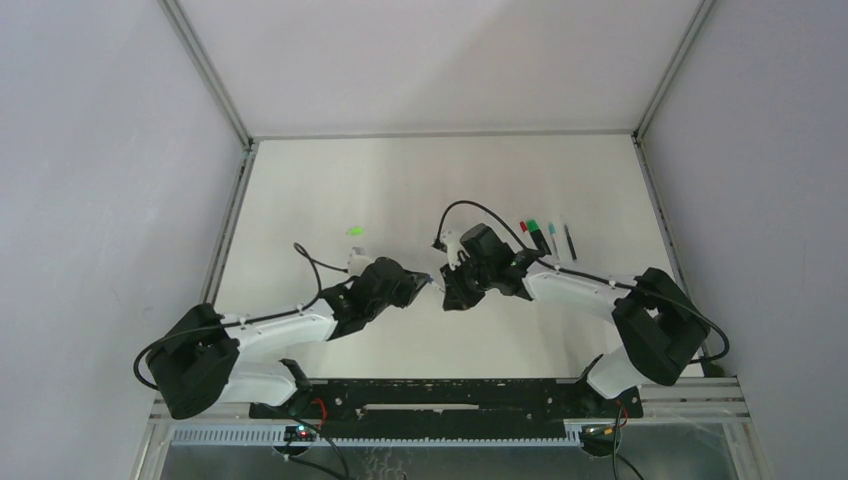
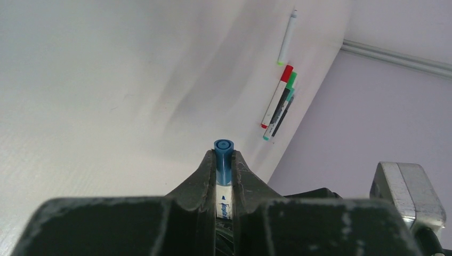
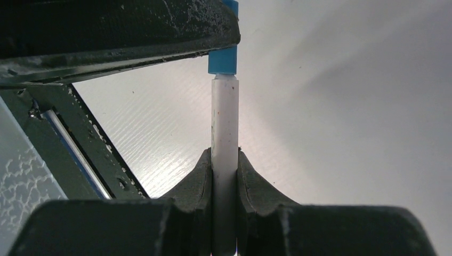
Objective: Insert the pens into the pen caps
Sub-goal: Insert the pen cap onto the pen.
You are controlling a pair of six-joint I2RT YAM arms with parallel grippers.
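Over white tabletop (image 1: 400, 180), white plastic pen barrel (image 3: 224, 117) clamped in right gripper (image 3: 224, 157) is best aligned squarely with short blue plastic cap (image 2: 223, 162) pinched by left gripper (image 2: 223, 154), then pressed straight.

At top, the left gripper (image 3: 228, 26) hides part of the blue cap (image 3: 223, 60), and the bottom edge crops the white pen (image 3: 224, 117).
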